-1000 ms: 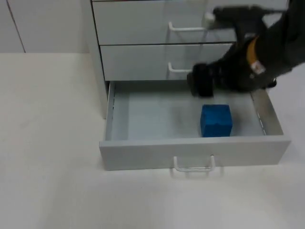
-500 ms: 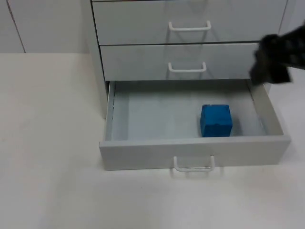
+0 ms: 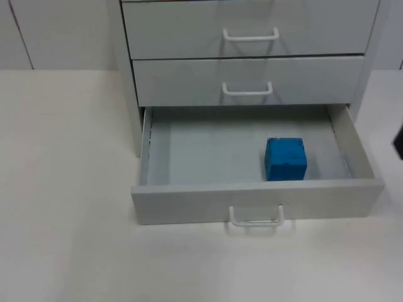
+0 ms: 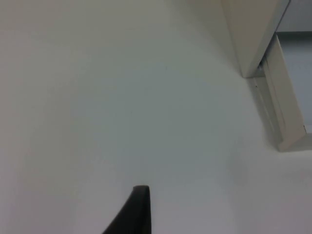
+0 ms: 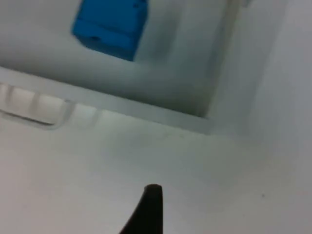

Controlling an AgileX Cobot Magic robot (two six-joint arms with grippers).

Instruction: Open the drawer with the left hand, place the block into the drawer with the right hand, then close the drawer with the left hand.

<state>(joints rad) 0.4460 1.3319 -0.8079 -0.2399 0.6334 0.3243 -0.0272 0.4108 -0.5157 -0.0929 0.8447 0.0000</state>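
Observation:
The cabinet's bottom drawer (image 3: 189,201) stands pulled out, its white handle (image 3: 255,217) facing the table's front. A blue block (image 3: 285,159) rests on the drawer floor, right of the middle and close to the front panel. A dark sliver of the right arm (image 3: 399,139) remains at the picture's right edge, beside the drawer. My right gripper (image 5: 148,209) hangs over the table in front of the drawer, with the blue block (image 5: 111,24) and the handle (image 5: 34,111) ahead of it. Left of the cabinet, my left gripper (image 4: 139,209) waits above bare table, near the drawer's side wall (image 4: 285,107).
The grey cabinet (image 3: 252,38) has two shut drawers above the open one, each with a white handle. White table surface (image 3: 63,189) stretches left of and in front of the cabinet.
The right arm has drawn back from above the drawer to the right, almost out of the top view. The blue block stays where it lay in the drawer.

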